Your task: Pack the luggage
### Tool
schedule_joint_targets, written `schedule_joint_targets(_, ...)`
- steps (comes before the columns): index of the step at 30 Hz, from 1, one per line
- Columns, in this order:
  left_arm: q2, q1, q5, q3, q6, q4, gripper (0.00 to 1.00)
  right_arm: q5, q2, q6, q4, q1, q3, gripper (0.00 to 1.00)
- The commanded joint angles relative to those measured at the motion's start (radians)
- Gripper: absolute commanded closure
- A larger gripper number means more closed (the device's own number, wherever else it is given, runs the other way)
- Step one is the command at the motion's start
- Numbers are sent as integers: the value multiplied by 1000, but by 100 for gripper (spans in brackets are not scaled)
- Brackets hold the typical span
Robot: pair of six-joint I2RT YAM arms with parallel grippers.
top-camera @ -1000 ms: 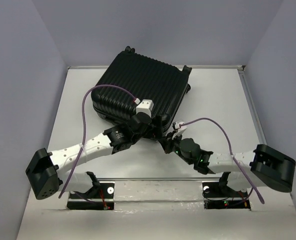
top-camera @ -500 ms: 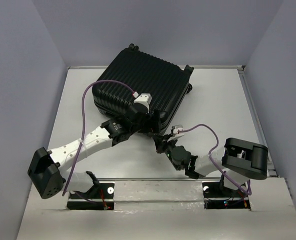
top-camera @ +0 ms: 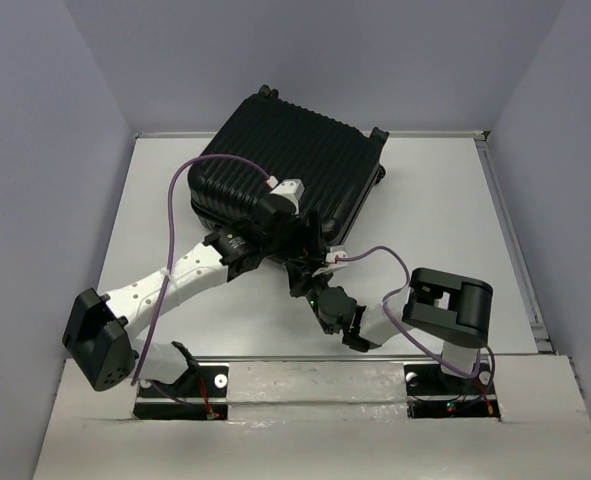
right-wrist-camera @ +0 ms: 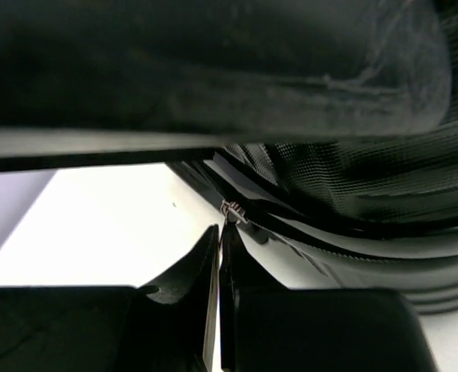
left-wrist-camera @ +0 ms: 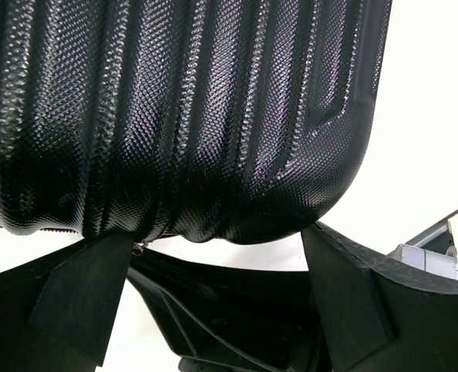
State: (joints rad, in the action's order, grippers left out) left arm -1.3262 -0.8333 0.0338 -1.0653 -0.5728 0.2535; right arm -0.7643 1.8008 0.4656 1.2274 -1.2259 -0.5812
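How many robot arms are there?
2. The left arm reaches from the near left to the luggage; the right arm bends in from the near right, at its zipper pull. None hidden.

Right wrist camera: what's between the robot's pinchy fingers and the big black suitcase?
A small metal zipper pull on the luggage's seam, right at the right gripper's almost shut fingertips. Both wrist views show it.

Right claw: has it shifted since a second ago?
Yes. The right claw has moved left, away from its base mount, along the near edge of the luggage.
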Motion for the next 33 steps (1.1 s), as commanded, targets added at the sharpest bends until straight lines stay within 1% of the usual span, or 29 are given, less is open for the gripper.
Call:
schedule_joint_targets(1,25,-35,-198,-122,-74,-375,1,187,100,39,92,-83,-94,93)
schedule_joint_targets(4,15,-35,-227,-142,-88,-392,1,215,143,57,133,-83,-101,93)
schedule_joint_targets(6,7,-35,-230,-162,-90,-393,1,198,131,65,156,-92,-65,93)
schedule_joint_targets(7,7,-35,-215,-188,-78,-390,1,162,114,82,171,-101,4,93)
schedule_joint_targets(8,7,-32,-197,-188,-78,-382,1,161,95,106,169,-101,4,93)
schedule_joint_targets(9,10,-30,-174,-227,-53,-378,1,122,72,131,165,-101,86,93)
schedule_joint_targets(10,9,-21,-140,-252,-41,-361,1,105,22,174,165,-101,130,93)
schedule_joint_targets(11,4,-10,-135,-280,-33,-346,1,93,22,188,164,-101,170,93)
schedule_joint_targets(12,-8,3,-135,-333,-16,-335,1,73,-27,199,152,-101,234,93)
schedule_joint_targets(14,-21,40,-91,-387,8,-281,1,60,-116,248,88,-101,285,91)
schedule_joint_targets(16,-25,66,-45,-441,42,-255,1,60,-176,268,23,-101,325,82)
schedule_joint_targets(17,-19,80,6,-450,54,-225,1,63,-207,269,-65,-101,330,76)
schedule_joint_targets(18,-15,107,36,-453,68,-214,1,68,-239,277,-118,-101,330,69)
schedule_joint_targets(19,2,131,85,-452,86,-198,1,71,-304,291,-170,-101,324,52)
schedule_joint_targets(20,10,155,101,-447,90,-188,1,68,-339,300,-280,-101,319,45)
schedule_joint_targets(21,15,233,100,-441,90,-178,1,60,-375,303,-333,-101,317,36)
schedule_joint_targets(22,15,279,77,-435,88,-160,1,50,-455,314,-386,-101,316,33)
schedule_joint_targets(23,13,331,55,-429,83,-151,1,31,-498,315,-457,-101,308,33)
schedule_joint_targets(24,10,443,16,-403,62,-149,1,-18,-542,317,-620,-101,279,40)
schedule_joint_targets(25,9,497,-53,-386,50,-160,1,-45,-625,336,-714,-101,258,51)
schedule_joint_targets(26,9,546,-67,-369,36,-169,1,-68,-662,340,-899,-86,204,65)
schedule_joint_targets(27,9,589,-71,-352,28,-174,1,-79,-693,346,-990,-63,176,88)
schedule_joint_targets(28,9,670,-80,-316,19,-193,1,-51,-745,346,-1061,-25,150,93)
schedule_joint_targets(29,5,709,-133,-299,10,-207,1,-17,-768,360,-1195,76,126,93)
schedule_joint_targets(30,-4,747,-161,-274,-11,-214,1,44,-791,358,-1224,122,97,93)
schedule_joint_targets(31,-13,814,-207,-265,-21,-229,1,68,-817,338,-1258,164,90,93)
schedule_joint_targets(32,-22,842,-216,-259,-25,-234,1,85,-854,300,-1270,237,81,93)
schedule_joint_targets(33,-46,879,-218,-251,-30,-234,1,106,-866,288,-1304,268,57,93)
